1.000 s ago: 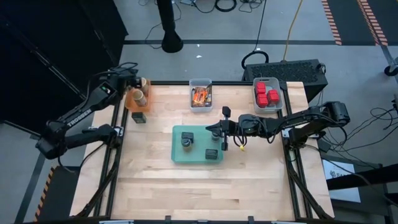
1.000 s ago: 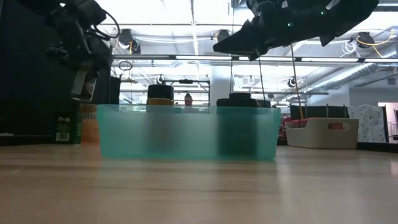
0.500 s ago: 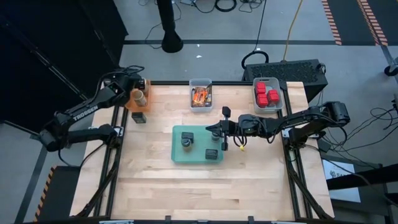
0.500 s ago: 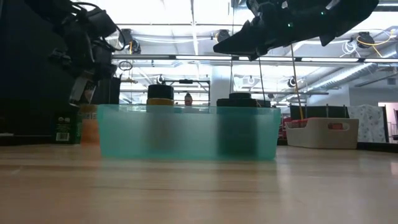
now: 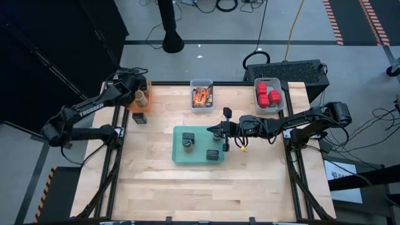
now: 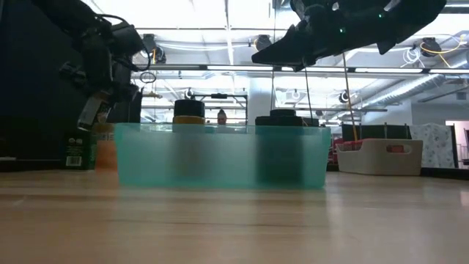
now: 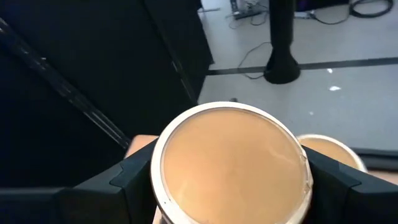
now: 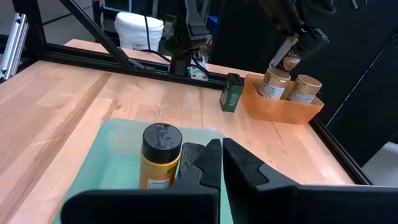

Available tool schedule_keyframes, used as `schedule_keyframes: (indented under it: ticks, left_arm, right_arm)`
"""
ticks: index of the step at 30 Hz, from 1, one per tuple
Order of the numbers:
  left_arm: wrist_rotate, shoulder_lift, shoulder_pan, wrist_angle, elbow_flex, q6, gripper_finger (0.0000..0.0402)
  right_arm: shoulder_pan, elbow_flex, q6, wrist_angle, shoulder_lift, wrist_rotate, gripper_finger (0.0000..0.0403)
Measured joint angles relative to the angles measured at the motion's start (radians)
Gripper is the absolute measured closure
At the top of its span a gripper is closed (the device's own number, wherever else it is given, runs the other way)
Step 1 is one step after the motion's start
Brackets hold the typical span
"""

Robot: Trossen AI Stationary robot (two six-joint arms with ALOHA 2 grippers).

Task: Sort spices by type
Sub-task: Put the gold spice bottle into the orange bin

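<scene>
My left gripper (image 5: 135, 87) hangs over the orange bin (image 5: 134, 103) at the table's far left corner, shut on a tan round jar (image 7: 231, 165). Two more tan jars (image 8: 275, 83) stand in that bin. My right gripper (image 5: 215, 130) is shut on nothing and hovers above the right part of the teal tray (image 5: 177, 132). On that tray stand a black-lidded jar (image 8: 160, 156) and a dark block (image 5: 213, 154). My left gripper pinches the tan jar's round side (image 7: 157, 182) between its two fingers (image 7: 132, 179), one on either side. One flat end of the jar faces the wrist camera. The jar is lifted clear, tilted, just above the jars in the orange bin (image 8: 283, 107).
A small green box (image 5: 140, 117) stands on the table beside the orange bin. At the far edge, a clear bin (image 5: 201, 95) holds orange-red packets and another bin (image 5: 269, 95) holds red cubes. The near half of the wooden table (image 5: 206, 187) is bare.
My left gripper has come down toward the orange bin with the tan jar and has turned somewhat on the way. The jar stays between its fingers.
</scene>
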Motion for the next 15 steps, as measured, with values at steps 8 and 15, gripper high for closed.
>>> schedule_keyframes:
  ticks: [8,15]
  left_arm:
    - [0.06,0.029,-0.044,0.015,0.0,-0.046,0.0123]
    - [0.117,0.073,-0.027,0.036,0.0,-0.047,0.0123]
  right_arm:
    - [0.0,0.0,-0.004,0.001,0.0,0.0,0.0403]
    - [0.002,0.0,-0.003,0.001,0.0,0.0,0.0403]
